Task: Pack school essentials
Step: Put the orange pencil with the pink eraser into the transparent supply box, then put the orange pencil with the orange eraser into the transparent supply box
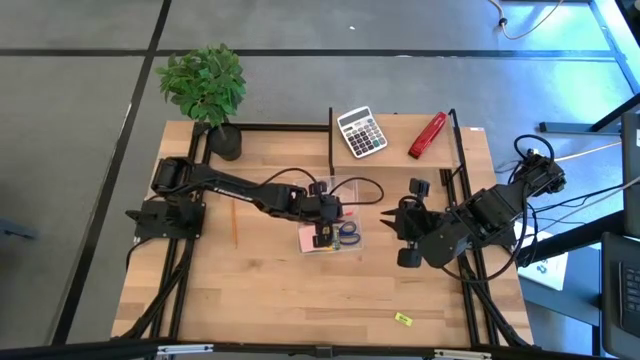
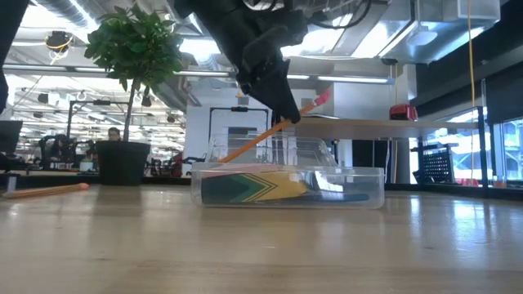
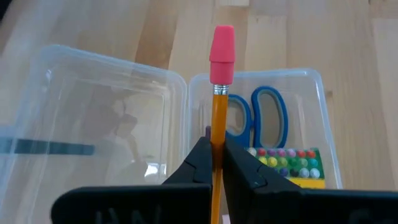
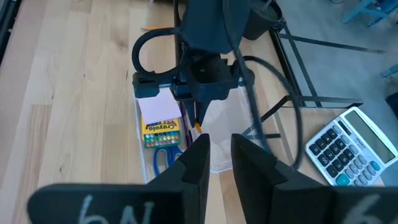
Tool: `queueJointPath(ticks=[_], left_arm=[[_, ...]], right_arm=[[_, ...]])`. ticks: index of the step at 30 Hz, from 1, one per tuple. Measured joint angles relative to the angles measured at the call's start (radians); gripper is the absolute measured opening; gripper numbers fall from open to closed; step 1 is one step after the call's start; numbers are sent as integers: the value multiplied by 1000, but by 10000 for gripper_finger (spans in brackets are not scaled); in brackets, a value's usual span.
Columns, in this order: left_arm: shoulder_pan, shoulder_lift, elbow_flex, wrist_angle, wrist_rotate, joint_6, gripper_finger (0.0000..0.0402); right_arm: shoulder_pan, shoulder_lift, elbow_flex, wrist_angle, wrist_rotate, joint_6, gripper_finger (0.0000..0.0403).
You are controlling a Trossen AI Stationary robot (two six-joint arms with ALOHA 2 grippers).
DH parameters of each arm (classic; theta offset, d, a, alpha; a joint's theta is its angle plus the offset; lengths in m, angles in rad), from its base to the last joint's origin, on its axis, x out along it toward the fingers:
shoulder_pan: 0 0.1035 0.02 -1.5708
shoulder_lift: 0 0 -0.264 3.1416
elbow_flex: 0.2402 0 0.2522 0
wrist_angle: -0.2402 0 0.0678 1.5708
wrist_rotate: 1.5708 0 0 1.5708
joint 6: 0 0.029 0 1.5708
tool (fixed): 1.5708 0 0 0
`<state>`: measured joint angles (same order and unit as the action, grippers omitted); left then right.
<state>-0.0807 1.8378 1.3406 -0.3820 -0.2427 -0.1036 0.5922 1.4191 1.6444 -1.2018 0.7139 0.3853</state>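
My left gripper (image 2: pixel 283 117) hangs over a clear plastic box (image 2: pixel 286 184) at mid-table, shut on an orange pencil (image 2: pixel 253 140) with a pink eraser (image 3: pixel 222 45). The box (image 4: pixel 144 152) holds a pink note pad (image 4: pixel 160 111), a green-yellow crayon box (image 4: pixel 160 132) and blue-handled scissors (image 3: pixel 262 115). Its clear lid (image 3: pixel 93 118) lies open beside it. My right gripper (image 4: pixel 221 155) hovers right of the box, slightly open with nothing between its fingers. A second orange pencil (image 1: pixel 233 222) lies on the table to the left. A tiny yellow piece (image 1: pixel 403 319) lies near the front edge. My left gripper pinches the pencil's shaft (image 3: pixel 217 146) between its two fingertips, about midway along it. The fingers slant down from the table's left and cross the pencil. The pencil is tilted, eraser end up and tip end (image 2: pixel 225 157) low over the box; whether the tip touches anything I cannot tell.
A grey calculator (image 1: pixel 362 132) and a red stapler (image 1: pixel 428 135) lie at the far right of the table. A potted plant (image 1: pixel 207 90) stands at the far left corner. Black frame rails (image 1: pixel 331 140) run along the table's sides and far part.
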Motion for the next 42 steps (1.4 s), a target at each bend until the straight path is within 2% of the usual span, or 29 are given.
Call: queueJointPath(ticks=[29,42], left_arm=[[-3,9,0,-1,1,-24,15],[-3,9,0,1,1,-24,64]], right_arm=[[0,0,0,0,-7,-1,69],[0,0,0,0,-7,-1,69]])
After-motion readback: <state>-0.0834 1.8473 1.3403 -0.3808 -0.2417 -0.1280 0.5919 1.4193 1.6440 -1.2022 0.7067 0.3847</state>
